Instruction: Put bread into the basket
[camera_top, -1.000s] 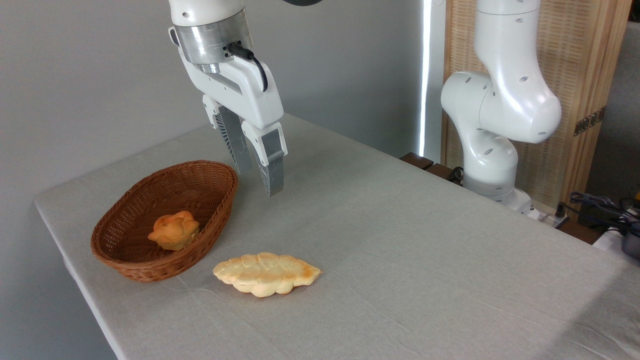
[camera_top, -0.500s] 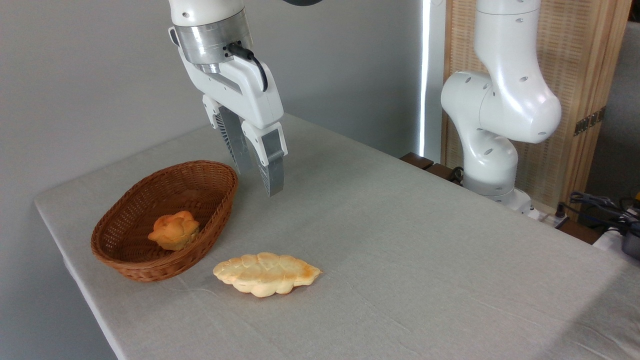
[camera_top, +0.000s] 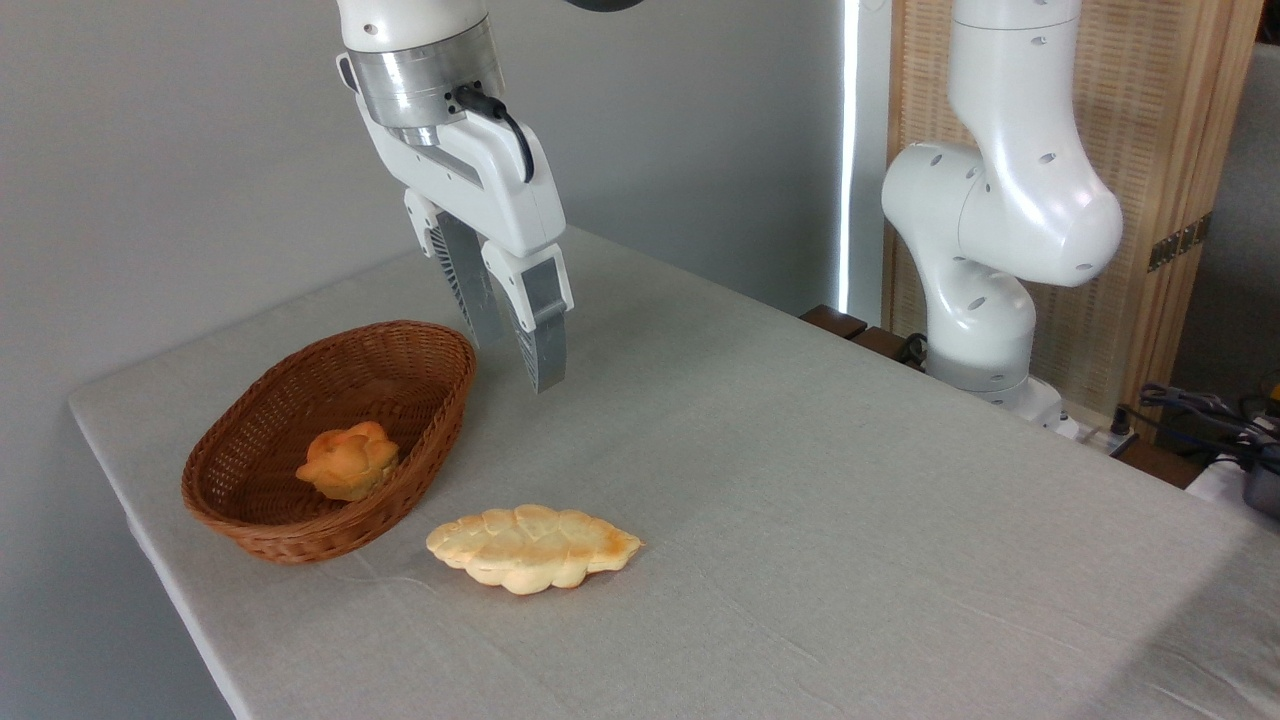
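The bread (camera_top: 533, 547), a long flat pale golden loaf with a bumpy crust, lies on the grey tablecloth just right of the basket's near end. The oval brown wicker basket (camera_top: 420, 345) stands at the table's left side. My gripper (camera_top: 512, 362) hangs in the air above the table, beside the basket's far right rim and well above and behind the bread. Its two grey fingers stand wide open with nothing between them.
A small round orange flower-shaped bun (camera_top: 347, 461) sits inside the basket. The arm's white base (camera_top: 985, 300) stands at the table's far right edge, with cables (camera_top: 1205, 410) beside it. The table's left edge (camera_top: 150, 540) runs close to the basket.
The gripper has not moved. The bread, basket and bun have not moved.
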